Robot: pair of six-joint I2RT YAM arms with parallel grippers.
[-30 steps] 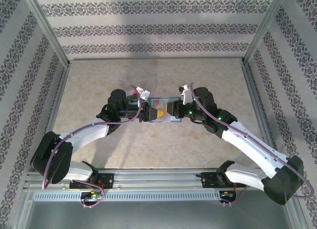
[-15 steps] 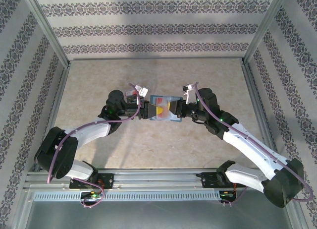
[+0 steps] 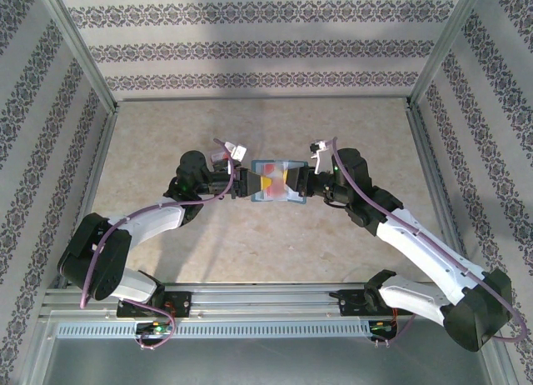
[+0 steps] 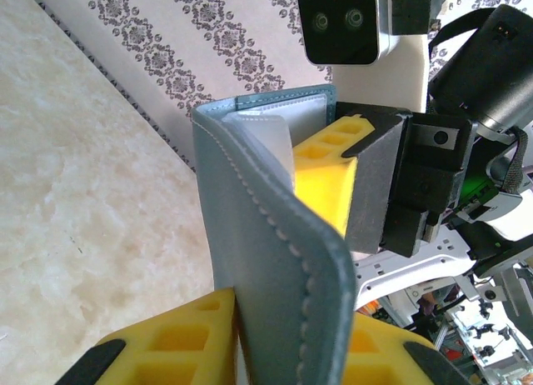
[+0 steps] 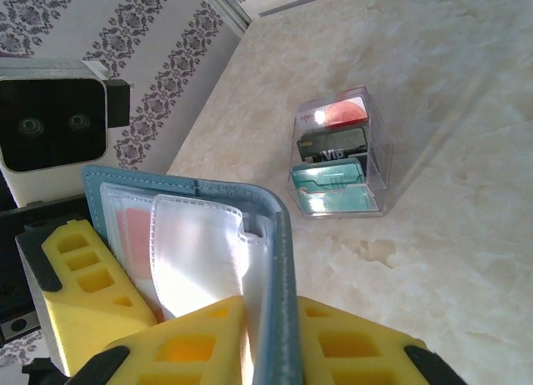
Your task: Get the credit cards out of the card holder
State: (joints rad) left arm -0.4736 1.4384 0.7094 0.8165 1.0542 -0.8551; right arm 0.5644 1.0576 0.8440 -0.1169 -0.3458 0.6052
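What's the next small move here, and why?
Probably keep the blue-grey soft bifold card holder up and ease the left claw open: left claw and right claw are both shut on its opposite edges, spreading it open, so neither is free to pinch the reddish card behind its clear pocket.

The pale marbled table [image 5: 450,85] lies beneath my right gripper [image 5: 271,339]. Just ahead of it, a clear box [image 5: 384,152] holding three credit cards [image 5: 333,143] stands upright.

A staged lab booth. Patterned wallpaper panels [image 3: 250,47] in metal framing [image 3: 80,47] enclose a marble-look worktop [image 3: 166,135].
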